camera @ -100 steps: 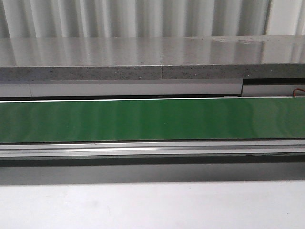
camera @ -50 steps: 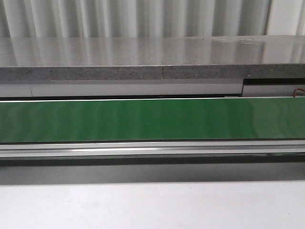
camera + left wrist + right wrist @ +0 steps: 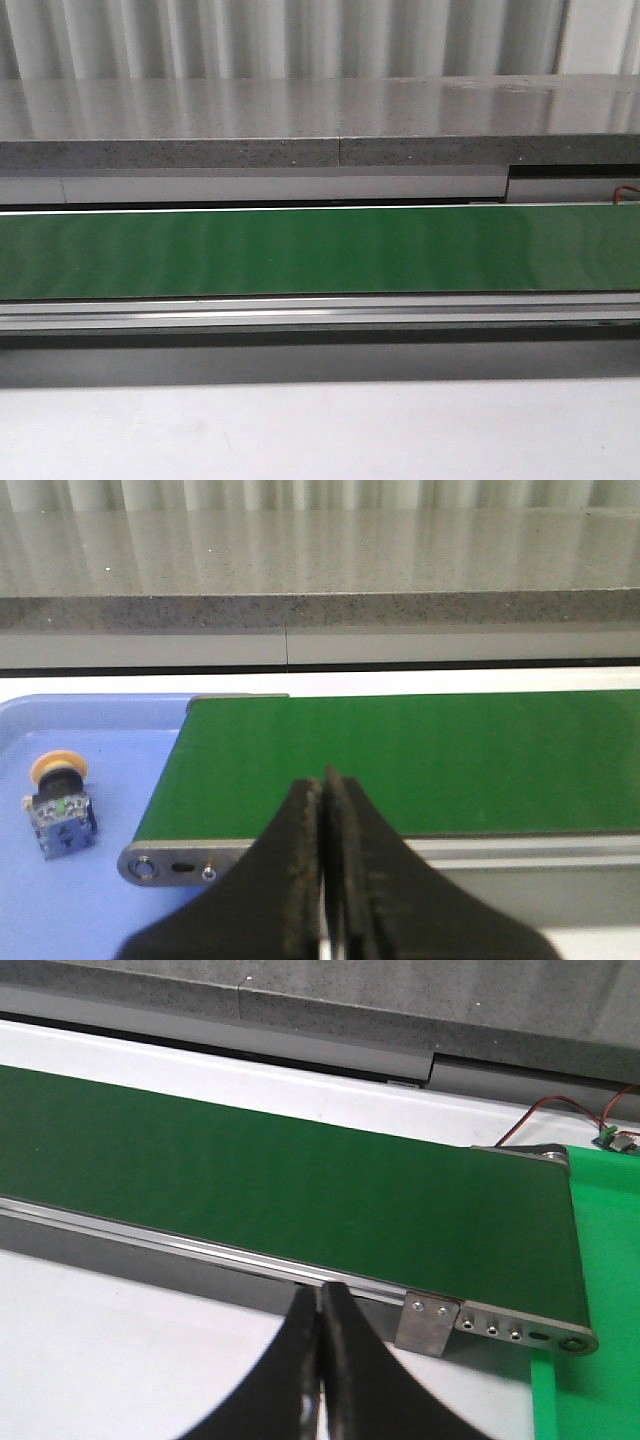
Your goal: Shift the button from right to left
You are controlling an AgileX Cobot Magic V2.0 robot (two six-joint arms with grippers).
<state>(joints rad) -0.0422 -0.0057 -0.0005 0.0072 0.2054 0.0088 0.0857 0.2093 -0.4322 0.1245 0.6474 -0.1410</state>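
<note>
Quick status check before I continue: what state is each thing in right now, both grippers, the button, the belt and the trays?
left gripper: shut, empty, in front of the belt.
right gripper: shut, empty.
button: resting in the blue tray, orange-yellow cap away from the camera, not gripped.
green conveyor belt: nothing on it.
blue tray: at the belt's end, holding the button.
green tray: at the belt's other end, visible part bare.

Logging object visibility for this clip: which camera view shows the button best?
The left wrist view: the button lies in full sight on the blue tray, beside the green belt's end. Front and right wrist views show none of it.
</note>
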